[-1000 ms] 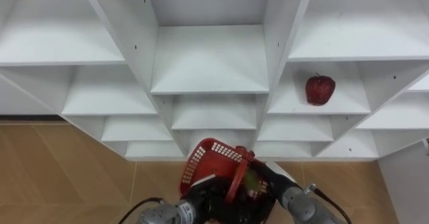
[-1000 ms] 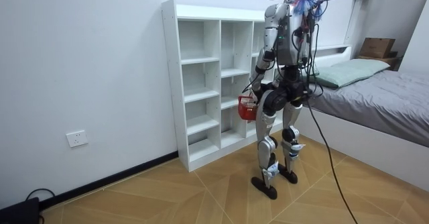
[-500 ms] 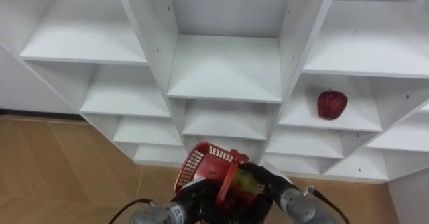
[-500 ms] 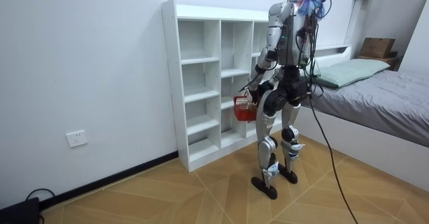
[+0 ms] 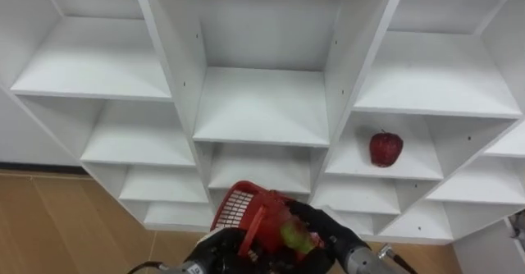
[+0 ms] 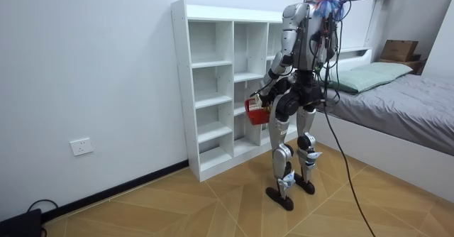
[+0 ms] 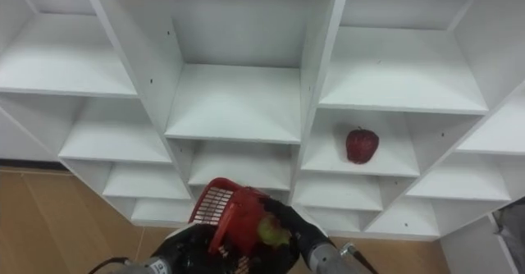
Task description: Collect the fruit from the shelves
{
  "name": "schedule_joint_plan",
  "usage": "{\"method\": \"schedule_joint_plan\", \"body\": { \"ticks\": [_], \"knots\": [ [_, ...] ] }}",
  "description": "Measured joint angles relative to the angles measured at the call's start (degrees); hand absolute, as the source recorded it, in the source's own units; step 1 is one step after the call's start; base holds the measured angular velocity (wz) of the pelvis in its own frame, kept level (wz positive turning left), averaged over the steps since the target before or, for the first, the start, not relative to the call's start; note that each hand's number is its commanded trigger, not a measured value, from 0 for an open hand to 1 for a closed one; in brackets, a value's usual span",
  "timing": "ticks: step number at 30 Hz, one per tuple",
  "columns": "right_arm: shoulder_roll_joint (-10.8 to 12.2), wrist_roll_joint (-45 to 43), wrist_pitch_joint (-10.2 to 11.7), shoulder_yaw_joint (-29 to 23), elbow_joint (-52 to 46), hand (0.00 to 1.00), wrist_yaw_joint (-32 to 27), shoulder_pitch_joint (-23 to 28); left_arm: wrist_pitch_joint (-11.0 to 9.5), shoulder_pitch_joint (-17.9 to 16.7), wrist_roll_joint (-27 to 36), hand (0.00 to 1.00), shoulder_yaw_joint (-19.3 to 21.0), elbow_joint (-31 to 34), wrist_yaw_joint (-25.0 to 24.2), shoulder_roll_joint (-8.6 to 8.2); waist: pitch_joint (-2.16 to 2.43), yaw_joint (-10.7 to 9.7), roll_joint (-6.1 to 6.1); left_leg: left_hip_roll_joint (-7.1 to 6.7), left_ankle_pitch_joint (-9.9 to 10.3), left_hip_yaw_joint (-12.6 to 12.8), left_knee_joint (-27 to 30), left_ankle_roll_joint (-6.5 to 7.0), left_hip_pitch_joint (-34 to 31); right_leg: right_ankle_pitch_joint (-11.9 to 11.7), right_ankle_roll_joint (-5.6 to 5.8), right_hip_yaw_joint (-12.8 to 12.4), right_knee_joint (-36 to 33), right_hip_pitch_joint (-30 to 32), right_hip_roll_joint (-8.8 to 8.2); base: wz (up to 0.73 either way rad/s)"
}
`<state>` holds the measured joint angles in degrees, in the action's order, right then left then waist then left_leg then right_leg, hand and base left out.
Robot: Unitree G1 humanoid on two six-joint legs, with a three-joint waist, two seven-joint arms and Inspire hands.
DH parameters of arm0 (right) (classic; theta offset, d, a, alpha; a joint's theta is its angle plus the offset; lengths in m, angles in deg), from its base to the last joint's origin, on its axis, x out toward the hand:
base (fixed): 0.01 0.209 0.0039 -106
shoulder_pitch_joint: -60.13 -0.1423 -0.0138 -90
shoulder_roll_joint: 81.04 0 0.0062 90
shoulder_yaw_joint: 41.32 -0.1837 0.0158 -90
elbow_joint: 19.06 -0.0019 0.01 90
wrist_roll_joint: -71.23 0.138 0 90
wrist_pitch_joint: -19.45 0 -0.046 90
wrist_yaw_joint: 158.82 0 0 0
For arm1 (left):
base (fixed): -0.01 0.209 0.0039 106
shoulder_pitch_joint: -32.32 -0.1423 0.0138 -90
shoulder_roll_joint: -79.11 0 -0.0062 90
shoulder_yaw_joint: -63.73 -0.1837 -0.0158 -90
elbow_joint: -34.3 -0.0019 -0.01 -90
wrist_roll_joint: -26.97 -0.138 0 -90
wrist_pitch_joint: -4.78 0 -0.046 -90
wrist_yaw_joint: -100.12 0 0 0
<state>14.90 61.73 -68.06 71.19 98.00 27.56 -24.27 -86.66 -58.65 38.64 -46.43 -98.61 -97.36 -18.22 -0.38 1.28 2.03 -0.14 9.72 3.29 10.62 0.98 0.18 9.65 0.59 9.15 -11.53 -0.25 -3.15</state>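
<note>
closer to the closet [image 6: 181, 88] than a second ago, the red basket [image 5: 240, 208] rides in the shut left hand [image 5: 218, 246]; the right hand [image 5: 326, 226] is open. a green fruit [image 5: 296, 238] lies inside. a red apple [image 5: 385, 148] sits mid-shelf [image 5: 426, 163], between its side edges.

Nothing legible — no text, label or number on the closet [image 5: 262, 110] or basket [image 5: 240, 208].
</note>
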Motion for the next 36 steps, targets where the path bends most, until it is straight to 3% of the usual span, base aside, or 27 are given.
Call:
{"method": "schedule_joint_plan", "body": {
  "ticks": [4, 14, 24, 30, 36],
  "knots": [
    [0.1, -1.1, 0.0, -2.2, -1.9, 0.0, 0.0, 0.7, 0.0, -0.8, 0.0, 1.0, 0.7, 0.0, 1.1, 0.11, -0.27, -0.3, 0.04, 0.31, 0.1, 1.5, -0.3, -0.07, 1.0, 0.0, -0.04, -1.3, -0.1, 0.0, 0.29, -0.19],
    [0.1, -1.8, 0.0, -3.8, -3.3, 0.0, -0.1, 4.8, 0.0, -2.6, 0.1, 1.0, 1.4, 0.2, 3.6, 0.4, -0.2, -1.2, 0.02, 0.7, 0.2, 3.6, -1.2, -0.18, 2.2, -0.4, -0.13, -4.0, -0.1, 0.2, 0.89, -0.13],
    [0.3, -1.7, 0.1, -8.6, -4.3, 0.0, 0.1, 4.7, -0.9, -5.6, 0.0, 1.0, 2.6, 3.5, 4.3, 1.19, 0.29, -1.2, -0.39, 1.41, 0.6, 5.9, -1.3, -0.51, 3.7, -0.6, -0.38, -6.1, -0.1, -0.3, 1.71, -0.12],
    [0.6, -2.0, 0.9, -12.6, -6.0, 0.0, -0.5, 4.6, -1.1, -7.8, -0.1, 1.0, 5.9, 3.3, 4.5, 0.85, 0.25, -1.6, -0.47, 1.97, 1.0, 6.8, -1.4, -0.91, 4.7, -0.8, -0.7, -7.4, 0.6, -0.9, 2.54, -0.09],
    [0.8, -2.0, 1.1, -12.6, -6.0, 0.0, -2.4, 4.6, -1.1, -8.9, -0.1, 1.0, 7.8, 1.3, 5.2, 0.92, 0.13, -1.9, -0.38, 2.57, 1.2, 7.7, -1.4, -1.27, 5.1, -1.1, -1.01, -7.8, 0.8, -1.0, 3.02, -0.08]
  ]
}}
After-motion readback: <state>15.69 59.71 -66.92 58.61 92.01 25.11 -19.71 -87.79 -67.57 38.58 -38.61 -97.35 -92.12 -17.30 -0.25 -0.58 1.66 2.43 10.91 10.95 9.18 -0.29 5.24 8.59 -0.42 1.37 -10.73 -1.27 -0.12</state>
